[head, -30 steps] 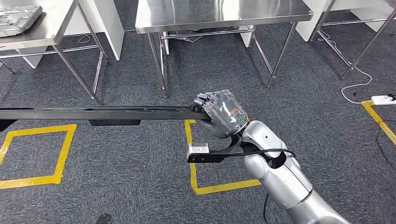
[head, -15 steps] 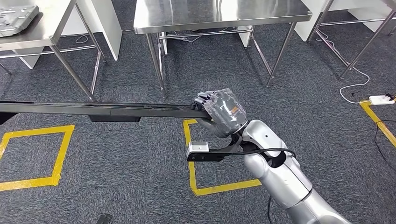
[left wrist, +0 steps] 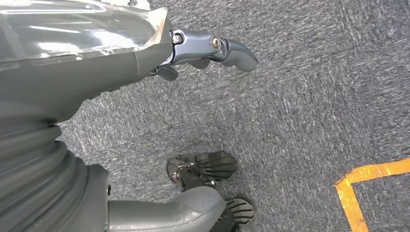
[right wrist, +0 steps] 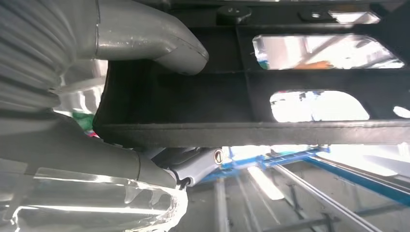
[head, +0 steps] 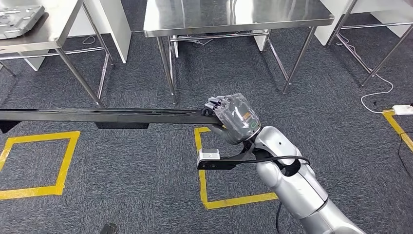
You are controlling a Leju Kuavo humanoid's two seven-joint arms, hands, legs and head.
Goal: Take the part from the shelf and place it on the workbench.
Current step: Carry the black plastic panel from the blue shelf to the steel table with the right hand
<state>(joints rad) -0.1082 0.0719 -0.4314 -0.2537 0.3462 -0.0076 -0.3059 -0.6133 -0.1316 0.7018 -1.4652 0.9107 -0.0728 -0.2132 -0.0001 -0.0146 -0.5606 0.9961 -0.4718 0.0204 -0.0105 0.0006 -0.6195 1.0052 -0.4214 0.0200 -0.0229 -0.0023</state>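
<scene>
Part (head: 102, 116), a long black slotted rail, is clasped at its end by the right hand (head: 233, 118) and carried level above the grey carpet, short of the steel workbench (head: 234, 14); no writing on it can be read. Yellow tape squares (head: 34, 163) lie below the part. Left hand (left wrist: 159, 53) hangs over the carpet, fingers loose, holding nothing

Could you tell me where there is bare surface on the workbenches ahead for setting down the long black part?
The steel workbench straight ahead shows a bare top across its visible width. The left workbench already carries a grey metal plate near its front edge. The right hand holds the long black part by one end.
</scene>
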